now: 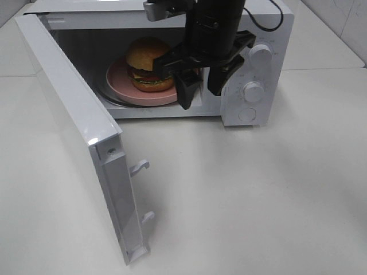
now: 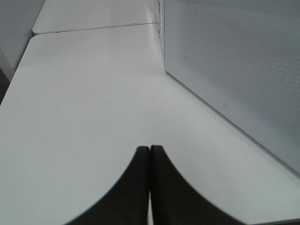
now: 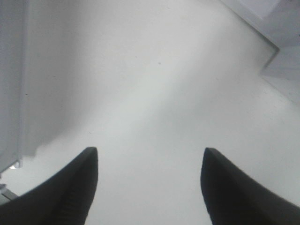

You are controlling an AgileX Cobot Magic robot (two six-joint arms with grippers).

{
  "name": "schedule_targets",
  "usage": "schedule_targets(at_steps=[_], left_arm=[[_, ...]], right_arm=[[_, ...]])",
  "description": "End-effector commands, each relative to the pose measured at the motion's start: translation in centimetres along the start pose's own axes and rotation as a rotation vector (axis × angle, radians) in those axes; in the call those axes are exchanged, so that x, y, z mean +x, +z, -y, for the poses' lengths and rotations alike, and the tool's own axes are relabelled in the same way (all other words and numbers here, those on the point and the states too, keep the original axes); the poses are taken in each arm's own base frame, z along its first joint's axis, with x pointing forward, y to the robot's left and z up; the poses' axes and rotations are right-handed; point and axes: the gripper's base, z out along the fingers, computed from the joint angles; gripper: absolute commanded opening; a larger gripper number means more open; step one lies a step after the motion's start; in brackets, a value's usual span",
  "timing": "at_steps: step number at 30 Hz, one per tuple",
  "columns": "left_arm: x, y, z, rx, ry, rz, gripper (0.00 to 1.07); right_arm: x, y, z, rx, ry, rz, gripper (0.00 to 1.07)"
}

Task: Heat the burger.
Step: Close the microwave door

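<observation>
Nearest us, white microwave door stands open; our black right pincer, wide and empty, hovers in front of the golden-bunned burger.

I can read no word, brand or number anywhere. On the white box-shaped microwave oven, faint printed marks ring the upper round white knob and the lower round white knob. They are too small for me to read, as is a tiny mark on its white dotted door panel
</observation>
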Motion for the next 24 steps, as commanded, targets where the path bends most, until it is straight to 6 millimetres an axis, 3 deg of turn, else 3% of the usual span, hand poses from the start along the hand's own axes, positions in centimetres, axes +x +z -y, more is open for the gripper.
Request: schedule_targets(at_steps=[1, 3, 5, 6, 8, 11, 13, 16, 18, 22, 24], left_arm=[[0.0, -0.3, 0.0, -0.002, -0.006, 0.034, 0.0], [0.0, -0.3, 0.0, -0.002, -0.006, 0.034, 0.0], [0.0, -0.3, 0.0, -0.002, -0.006, 0.034, 0.0], [0.0, -0.3, 0.0, -0.002, -0.006, 0.034, 0.0], [0.0, -0.3, 0.0, -0.002, -0.006, 0.034, 0.0], [0.0, -0.3, 0.0, -0.002, -0.006, 0.034, 0.0], [0.0, -0.3, 0.0, -0.002, -0.006, 0.034, 0.0], [0.0, -0.3, 0.0, -0.002, -0.006, 0.034, 0.0], [0.0, -0.3, 0.0, -0.002, -0.006, 0.034, 0.0], [0.0, -0.3, 0.0, -0.002, -0.006, 0.034, 0.0], [0.0, -0.3, 0.0, -0.002, -0.006, 0.034, 0.0]], right_arm=[[1.5, -0.8, 0.9, 0.057, 0.023, -0.039, 0.6], [1.9, -1.0, 1.2, 0.065, 0.029, -0.044, 0.6], [3.8, -1.7, 3.4, 0.074, 0.088, -0.065, 0.6], [3.8, -1.7, 3.4, 0.074, 0.088, -0.065, 0.6], [5.4, -2.4, 5.9, 0.089, 0.172, -0.075, 0.6], [6.7, -2.8, 7.4, 0.097, 0.217, -0.086, 0.6], [8.8, -3.6, 9.5, 0.111, 0.293, -0.095, 0.6], [9.6, -4.0, 10.0, 0.115, 0.317, -0.092, 0.6], [12.9, -5.4, 12.1, 0.135, 0.418, -0.088, 0.6], [15.1, -6.5, 12.6, 0.147, 0.477, -0.076, 0.6], [17.5, -8.1, 12.2, 0.161, 0.522, -0.046, 0.6]])
